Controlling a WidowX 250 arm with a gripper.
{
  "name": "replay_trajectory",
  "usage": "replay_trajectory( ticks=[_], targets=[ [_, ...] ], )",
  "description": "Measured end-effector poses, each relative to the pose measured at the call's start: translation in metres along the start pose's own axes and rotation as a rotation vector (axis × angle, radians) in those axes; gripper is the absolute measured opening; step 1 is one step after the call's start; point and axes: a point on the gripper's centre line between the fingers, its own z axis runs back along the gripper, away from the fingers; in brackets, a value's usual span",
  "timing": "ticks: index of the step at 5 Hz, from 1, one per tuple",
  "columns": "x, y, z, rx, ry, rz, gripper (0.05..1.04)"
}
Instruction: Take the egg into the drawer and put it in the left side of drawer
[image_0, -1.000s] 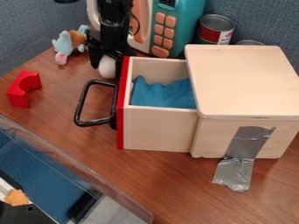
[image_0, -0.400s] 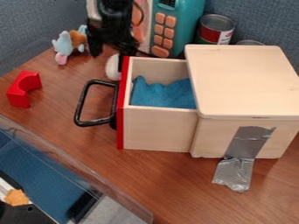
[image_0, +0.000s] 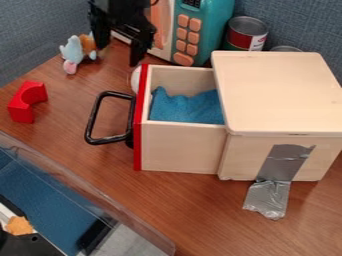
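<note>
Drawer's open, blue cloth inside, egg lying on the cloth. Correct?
Egg's wrong: the camera view shows the egg outside the drawer, partly hidden by its red front. The drawer is open with the blue cloth inside, as you say.

Blue-grey, fabric-textured walls, left (image_0: 37, 37) and upper right (image_0: 300, 22). Reddish-brown wood-grain table (image_0: 73, 150) against them. Clear panel (image_0: 100, 202) runs slantwise along its lower-left edge; blue surface (image_0: 50, 210) beyond, pale grey patch (image_0: 130, 244) beside it. Light soft.
</note>
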Motion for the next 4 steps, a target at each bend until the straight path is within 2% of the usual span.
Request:
replay_trajectory(
  ticks=[2, 4],
  targets=[
    [-0.029, 0.009, 0.022, -0.061, 0.067, 0.007, 1.005],
    [-0.063, 0.013, 0.041, -0.055, 0.025, -0.026, 1.005]
  ],
)
